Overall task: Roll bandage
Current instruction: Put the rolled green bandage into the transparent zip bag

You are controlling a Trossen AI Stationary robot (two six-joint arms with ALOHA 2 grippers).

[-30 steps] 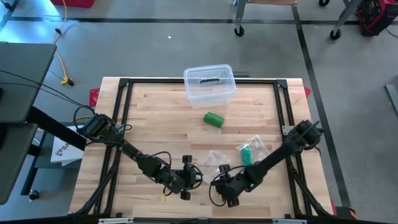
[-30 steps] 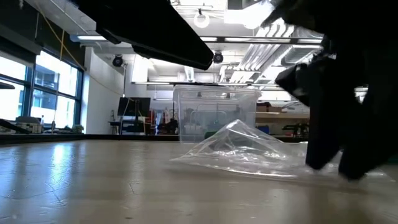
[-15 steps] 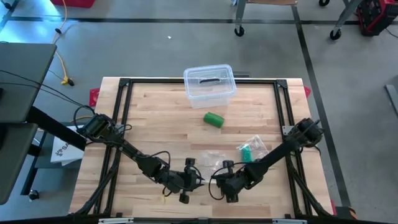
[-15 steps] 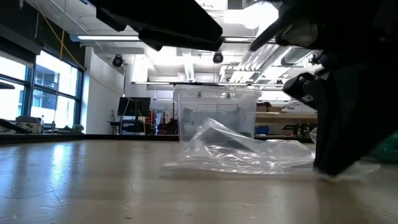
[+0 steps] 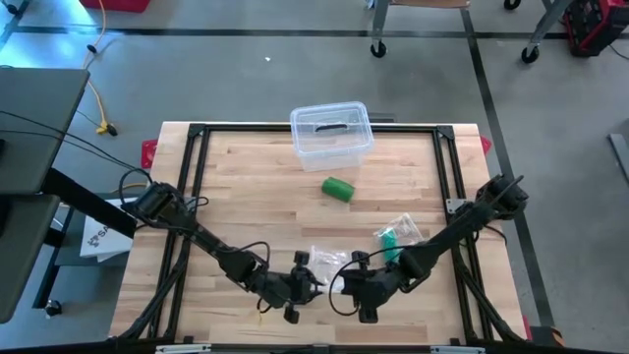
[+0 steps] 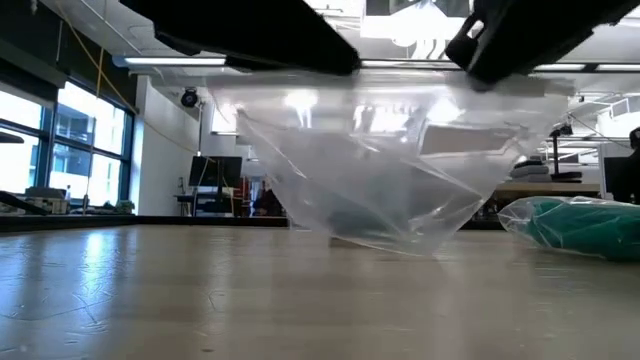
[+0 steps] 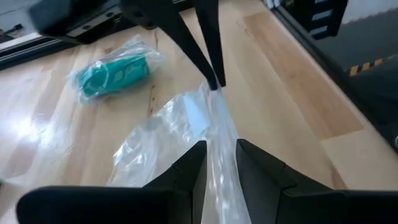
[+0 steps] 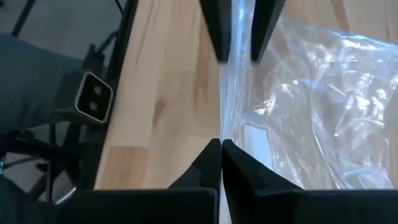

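A clear plastic bag (image 6: 380, 170) hangs spread between my two grippers near the table's front edge. My left gripper (image 5: 307, 282) is part open around one end of its top edge. My right gripper (image 5: 346, 283) is shut on the other end. The two face each other, a short way apart. A loose green bandage roll (image 5: 338, 189) lies on its side at mid-table. Another green roll in its own clear wrapper (image 5: 393, 238) lies just behind my right arm, and it also shows in the low view (image 6: 580, 225). My left gripper has the bag's top edge (image 7: 219, 155) between its two fingers, coming slanting down from the table's left. The edge runs on along the gap between them. My right gripper pinches the same edge (image 8: 222, 138) between its shut fingers, slanting down from the right. The edge is drawn straight between the two grips. The bag sags below it, its lowest fold (image 6: 385, 240) at the table top.
A clear lidded container (image 5: 331, 133) stands at the table's far edge, behind the loose roll. A black frame rail (image 5: 197, 133) runs around the tabletop. Bare wood lies left of my left arm.
My right gripper has shut on the bag's edge and risen. The bag lay crumpled on the table; now its top edge is lifted and stretched between both grippers, and the body hangs spread below. My left gripper has kept its place.
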